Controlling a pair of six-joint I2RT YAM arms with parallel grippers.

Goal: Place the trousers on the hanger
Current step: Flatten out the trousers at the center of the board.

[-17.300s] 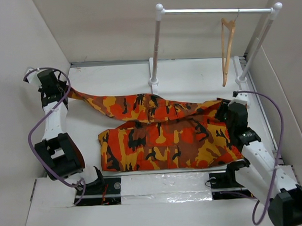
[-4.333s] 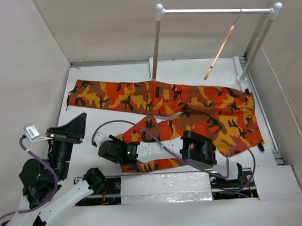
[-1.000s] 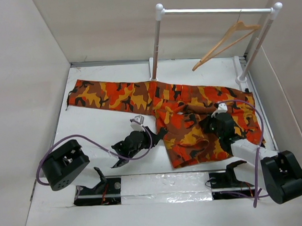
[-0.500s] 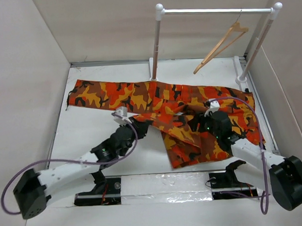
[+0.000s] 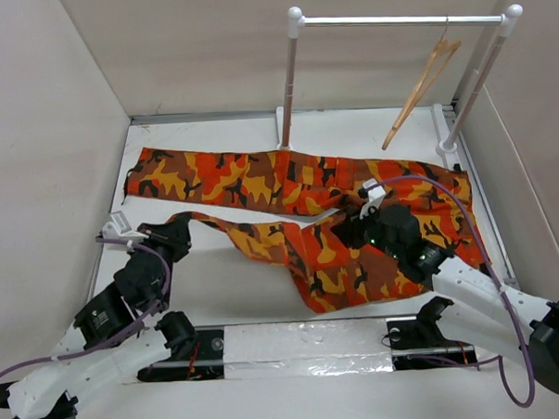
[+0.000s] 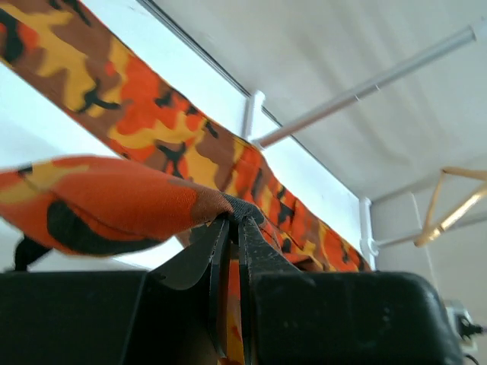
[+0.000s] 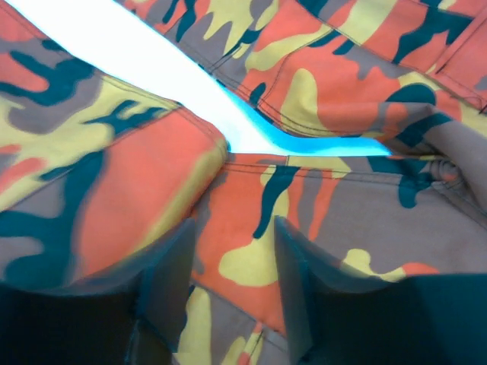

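The trousers [image 5: 260, 178] lie spread on the white table, one leg stretched along the back. My left gripper [image 5: 176, 231] is shut on the hem of the other leg and holds it lifted out to the left; in the left wrist view the jaws [image 6: 232, 220] pinch the dark hem edge of the trousers [image 6: 99, 205]. My right gripper [image 5: 355, 229] is nearly shut and still closing just over the crotch area, its fingers [image 7: 171, 266] either side of flat cloth [image 7: 251, 220]. The tan hanger [image 5: 421, 87] hangs tilted from the rail at the back right, and shows in the left wrist view [image 6: 456, 213].
The white tube rack [image 5: 392, 21] stands at the back, its left post foot [image 5: 284, 140] touching the back trouser leg and its right post [image 5: 469, 90] near the right wall. Walls close in on the left, back and right.
My left gripper has pulled the leg hem leftward from mid-table, stretching that leg out. My right gripper has shifted slightly left over the crotch. The hanger has swung to a steeper tilt.
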